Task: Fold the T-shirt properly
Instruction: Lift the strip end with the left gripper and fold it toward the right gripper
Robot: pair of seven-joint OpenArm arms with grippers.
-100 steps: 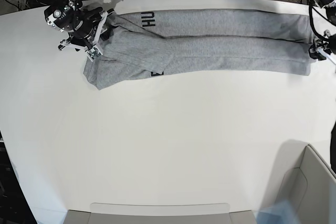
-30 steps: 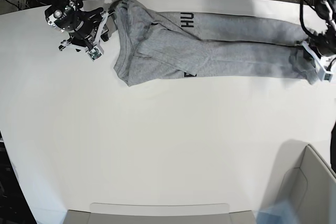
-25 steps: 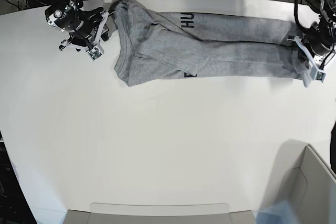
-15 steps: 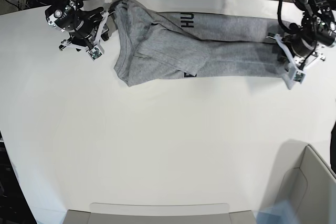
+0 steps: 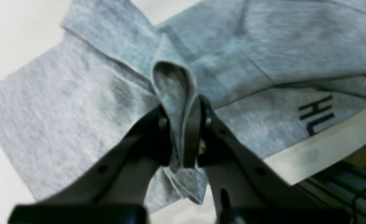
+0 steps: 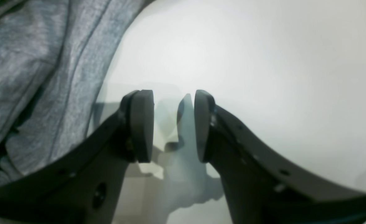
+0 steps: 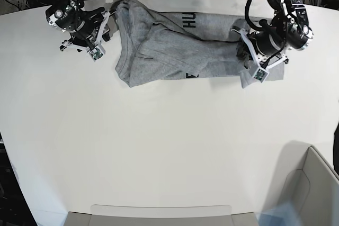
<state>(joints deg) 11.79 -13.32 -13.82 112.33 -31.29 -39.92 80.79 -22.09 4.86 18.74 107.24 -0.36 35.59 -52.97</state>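
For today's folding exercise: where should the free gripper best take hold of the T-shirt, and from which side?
Probably the bunched end of the T-shirt nearest the right gripper, which hangs open beside it. Come in from that side: the edge there stands raised and easy to pinch.

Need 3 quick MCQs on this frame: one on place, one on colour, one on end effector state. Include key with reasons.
1. Where does the T-shirt lie on the table?
A. along the far edge
B. at the centre
C. in the near corner

2. What colour is the lettering on the shirt?
A. red
B. black
C. white

3. What is the left end effector doing?
A. open over bare table
B. shut on a fold of the shirt
C. out of view

Key:
1 A, the base view shows the cloth stretched beside the far rim.
2 B, dark block letters show on grey cloth.
3 B, the left wrist view shows grey cloth pinched between its fingers; the right end effector stands open over bare table.
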